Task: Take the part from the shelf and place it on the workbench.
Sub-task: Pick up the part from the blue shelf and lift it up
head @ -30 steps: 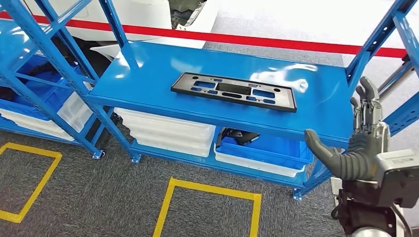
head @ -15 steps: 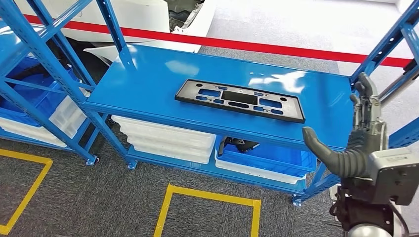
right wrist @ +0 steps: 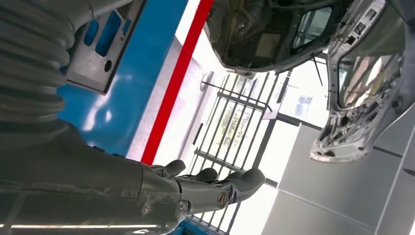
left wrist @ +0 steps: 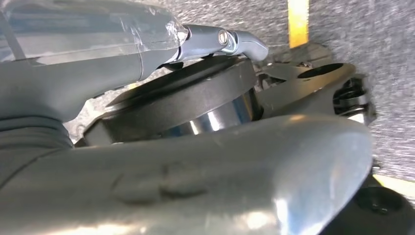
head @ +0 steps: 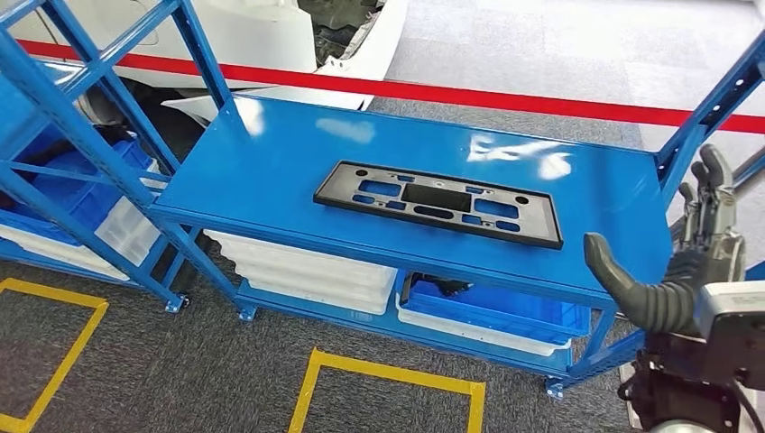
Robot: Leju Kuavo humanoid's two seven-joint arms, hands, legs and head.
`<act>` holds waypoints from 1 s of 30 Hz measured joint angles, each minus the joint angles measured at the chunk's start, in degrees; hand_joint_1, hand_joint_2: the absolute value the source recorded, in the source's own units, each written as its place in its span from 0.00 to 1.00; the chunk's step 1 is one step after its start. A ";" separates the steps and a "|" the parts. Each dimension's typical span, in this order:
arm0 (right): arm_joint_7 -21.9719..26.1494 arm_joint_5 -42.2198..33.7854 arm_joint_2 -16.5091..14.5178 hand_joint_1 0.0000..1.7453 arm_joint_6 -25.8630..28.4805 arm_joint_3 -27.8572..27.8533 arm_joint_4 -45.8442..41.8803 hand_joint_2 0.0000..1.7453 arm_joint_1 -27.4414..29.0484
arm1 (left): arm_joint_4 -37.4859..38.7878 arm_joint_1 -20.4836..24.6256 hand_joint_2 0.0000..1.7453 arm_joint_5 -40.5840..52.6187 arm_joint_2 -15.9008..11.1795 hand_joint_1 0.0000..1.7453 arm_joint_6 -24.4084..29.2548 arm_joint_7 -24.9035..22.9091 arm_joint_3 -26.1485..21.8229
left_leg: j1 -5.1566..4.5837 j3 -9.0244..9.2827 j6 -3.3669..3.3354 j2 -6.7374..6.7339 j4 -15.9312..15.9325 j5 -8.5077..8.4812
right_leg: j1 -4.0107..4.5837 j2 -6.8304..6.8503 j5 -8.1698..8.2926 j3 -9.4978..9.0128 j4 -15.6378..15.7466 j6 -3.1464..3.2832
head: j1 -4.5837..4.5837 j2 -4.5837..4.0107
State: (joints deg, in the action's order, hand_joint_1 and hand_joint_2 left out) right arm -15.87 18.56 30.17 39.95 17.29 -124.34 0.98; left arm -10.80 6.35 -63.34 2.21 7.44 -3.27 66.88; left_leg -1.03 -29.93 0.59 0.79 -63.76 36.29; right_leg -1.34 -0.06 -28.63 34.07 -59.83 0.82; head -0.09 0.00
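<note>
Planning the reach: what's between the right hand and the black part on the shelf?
Nothing but bare blue shelf top lies between the right hand and the black part, seen in the head view.

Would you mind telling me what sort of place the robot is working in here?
Most likely a car factory or workshop floor. Blue steel shelving holds a flat black part above plastic bins, yellow floor markings box off zones, and a white car body sits behind a red barrier.
</note>
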 joint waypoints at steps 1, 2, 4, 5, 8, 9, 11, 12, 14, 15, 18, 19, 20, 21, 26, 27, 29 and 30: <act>-0.02 0.30 -0.04 0.00 0.00 -0.01 0.00 0.00 0.00 | 0.00 0.11 0.00 0.01 0.00 0.00 -0.01 0.02 0.01 | 0.02 -2.23 0.27 -0.03 -3.94 1.37 | -0.02 0.14 -0.30 -0.39 0.05 0.18 | -0.40 0.00; -0.07 0.46 -0.08 0.00 0.00 -0.01 0.00 0.00 0.01 | 0.00 0.24 0.00 0.02 0.00 0.00 -0.01 0.07 0.01 | 0.06 -4.57 0.47 -0.03 -7.72 2.36 | -0.01 0.24 -0.62 -0.78 0.06 0.26 | -0.64 0.00; -0.30 0.39 -0.16 0.00 0.00 -0.01 0.00 0.00 0.04 | 0.00 0.40 0.00 0.03 0.00 0.00 -0.02 0.16 0.02 | 0.08 -7.25 0.65 -0.04 -10.62 1.31 | -0.03 0.19 -1.36 -1.76 0.06 0.23 | -0.95 0.00; -0.44 0.17 -0.21 0.00 0.00 -0.01 0.00 0.00 0.06 | 0.01 0.44 0.00 0.03 0.00 0.00 -0.03 0.20 0.03 | 0.11 -7.09 0.65 -0.04 -8.82 -0.87 | -0.06 0.02 -1.77 -2.36 0.06 0.13 | -1.14 0.00; -0.63 -0.49 -0.33 0.00 0.00 -0.01 -0.01 0.00 0.04 | 0.07 0.35 0.00 -0.03 0.00 0.00 -0.03 0.18 0.04 | 0.29 -4.18 0.22 0.51 1.02 -7.01 | 0.02 -0.65 -2.93 -3.70 0.01 -0.51 | -1.81 0.00; -0.65 -0.57 -0.34 0.00 0.00 -0.01 -0.02 0.00 0.02 | 0.08 0.31 0.00 -0.05 0.00 0.00 -0.04 0.18 0.04 | 0.27 -3.62 -0.16 0.69 2.75 -7.36 | 0.11 -0.87 -3.10 -3.75 0.03 -0.79 | -1.90 0.00; -0.66 -0.65 -0.37 0.00 0.00 -0.01 -0.02 0.00 0.03 | 0.08 0.31 0.00 -0.09 0.01 0.00 -0.05 0.17 0.05 | 0.13 -3.18 -1.04 0.64 3.81 -6.80 | 0.16 -1.26 -3.18 -3.66 0.24 -1.34 | -1.84 0.00; -0.66 -0.67 -0.37 0.00 0.00 -0.01 -0.04 0.00 0.04 | 0.08 0.34 0.00 -0.10 0.03 0.00 -0.05 0.17 0.05 | 0.19 -2.96 -1.41 0.49 4.03 -6.80 | 0.13 -1.28 -3.31 -3.75 0.32 -1.63 | -1.76 0.00; -0.64 -0.65 -0.37 0.00 0.00 -0.03 -0.07 0.00 -0.02 | 0.08 0.34 0.00 -0.13 0.06 0.00 -0.05 0.11 0.05 | 0.46 -2.13 -2.07 0.12 4.75 -6.80 | 0.10 -0.94 -4.56 -3.07 -1.69 -2.18 | -1.30 0.00; -0.65 -0.65 -0.37 0.00 0.00 -0.03 -0.09 0.00 -0.04 | 0.09 0.30 0.00 -0.14 0.07 0.00 -0.05 0.07 0.05 | 0.56 -1.70 -2.37 -0.11 5.06 -6.76 | 0.09 -0.71 -5.82 -1.76 -4.39 -2.39 | -0.88 0.00; -0.66 -0.69 -0.38 0.00 0.00 -0.03 -0.09 0.00 0.07 | 0.09 0.19 0.00 -0.17 0.07 0.00 -0.05 0.00 0.05 | 0.44 -1.00 -2.89 -0.59 5.24 -6.23 | 0.10 -0.47 -8.73 4.73 -14.84 -2.57 | 0.20 0.00; -0.67 -0.70 -0.38 0.00 0.00 -0.03 -0.09 0.00 0.10 | 0.09 0.16 0.00 -0.17 0.07 0.00 -0.05 -0.01 0.05 | 0.40 -0.68 -2.95 -0.71 5.24 -5.94 | 0.14 -0.47 -7.94 5.95 -15.86 -2.46 | 0.42 0.00; -0.67 -0.71 -0.38 0.00 0.00 -0.03 -0.09 0.00 0.10 | 0.09 0.12 0.00 -0.18 0.07 0.00 -0.05 -0.01 0.05 | 0.36 -0.20 -2.94 -0.80 5.24 -5.57 | 0.21 -0.41 -5.98 6.05 -14.59 -2.24 | 0.62 0.00; -0.67 -0.71 -0.38 0.00 0.00 -0.03 -0.09 0.00 0.10 | 0.09 0.08 0.00 -0.18 0.07 0.00 -0.05 -0.01 0.05 | 0.34 0.39 -2.88 -0.87 5.25 -5.16 | 0.35 -0.20 -3.22 5.14 -11.34 -1.92 | 0.83 0.00; -0.70 -0.73 -0.39 0.00 0.00 -0.04 -0.10 0.00 -0.01 | 0.09 -0.13 0.00 -0.18 0.09 0.00 -0.05 -0.05 0.07 | -0.08 1.77 -1.78 -1.51 5.61 -3.53 | 1.54 1.22 0.62 1.06 -0.86 -0.44 | 1.29 0.00; -0.72 -0.75 -0.40 0.00 0.00 -0.05 -0.11 0.00 -0.02 | 0.10 -0.13 0.00 -0.19 0.06 0.00 -0.04 -0.07 0.07 | -0.15 1.99 -1.54 -1.74 5.81 -3.31 | 1.31 0.91 0.43 0.90 -0.55 -0.24 | 1.23 0.00; -0.79 -0.86 -0.42 0.00 0.00 -0.03 -0.11 0.00 -0.10 | 0.12 -0.12 0.00 -0.21 0.03 0.00 -0.03 -0.06 0.07 | -0.27 1.80 -0.85 -1.63 4.39 -2.19 | 0.80 0.41 0.34 0.31 0.06 0.14 | 0.84 -0.01; -0.83 -0.94 -0.43 0.00 0.00 -0.01 -0.11 0.00 -0.18 | 0.12 -0.05 0.00 -0.21 0.01 0.00 -0.02 -0.03 0.07 | -0.26 0.74 -0.48 -1.42 1.94 -0.97 | 0.55 0.27 0.26 -0.07 0.31 0.37 | 0.47 -0.01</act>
State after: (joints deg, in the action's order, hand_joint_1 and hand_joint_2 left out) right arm -16.70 17.62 29.75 39.95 17.28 -124.45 0.80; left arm -10.68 6.30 -63.55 2.22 7.41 -3.31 66.95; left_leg -1.29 -29.19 0.11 -0.62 -61.82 35.31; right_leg -0.80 0.21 -28.37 34.00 -59.52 1.19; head 0.38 -0.01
